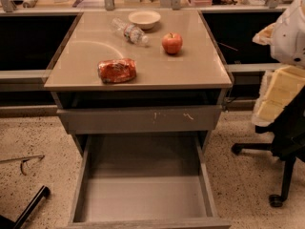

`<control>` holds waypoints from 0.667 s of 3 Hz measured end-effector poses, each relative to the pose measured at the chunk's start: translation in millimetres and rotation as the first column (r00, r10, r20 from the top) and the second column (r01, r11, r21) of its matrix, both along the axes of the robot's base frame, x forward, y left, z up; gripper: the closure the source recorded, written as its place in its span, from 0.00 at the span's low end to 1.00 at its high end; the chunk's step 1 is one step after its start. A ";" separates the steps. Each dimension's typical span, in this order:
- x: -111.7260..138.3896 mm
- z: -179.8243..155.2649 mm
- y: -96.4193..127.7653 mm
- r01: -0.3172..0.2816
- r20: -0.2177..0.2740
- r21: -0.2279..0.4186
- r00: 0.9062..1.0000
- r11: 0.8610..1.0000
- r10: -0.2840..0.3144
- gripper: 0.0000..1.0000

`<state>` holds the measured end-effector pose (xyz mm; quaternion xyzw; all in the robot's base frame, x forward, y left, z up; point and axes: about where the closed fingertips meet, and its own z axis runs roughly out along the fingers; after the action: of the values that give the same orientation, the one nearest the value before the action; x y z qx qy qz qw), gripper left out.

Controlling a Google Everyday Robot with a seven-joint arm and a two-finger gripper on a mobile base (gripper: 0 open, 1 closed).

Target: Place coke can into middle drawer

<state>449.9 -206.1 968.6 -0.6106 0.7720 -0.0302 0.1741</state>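
Camera view: gripper (277,93) right; apple (172,43) near coke can (117,70).

Coke can (117,70): crumpled, red-orange, lying on its side at front-left of the tabletop (190,70). Middle drawer (143,199) pulled out below, plain grey inside. Gripper at right edge of frame.

tabletop (190,70) | coke can (117,70) front-left; bottle (129,31); bowl (144,18); apple (172,43) | gripper at right edge of view

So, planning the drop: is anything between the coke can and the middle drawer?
Nothing visible. The coke can lies on the tabletop; the middle drawer stands pulled open below. The gripper is at the right edge of the view.
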 end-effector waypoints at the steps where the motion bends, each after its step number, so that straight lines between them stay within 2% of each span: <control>1: 33.0 -37.4 33.3 -0.078 -0.010 0.067 0.997 0.995 0.079 0.00; 2: 69.2 -77.4 84.7 -0.160 -0.037 0.175 0.985 0.972 0.169 0.00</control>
<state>519.1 -121.4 891.2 -0.6557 0.7228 0.0666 0.2079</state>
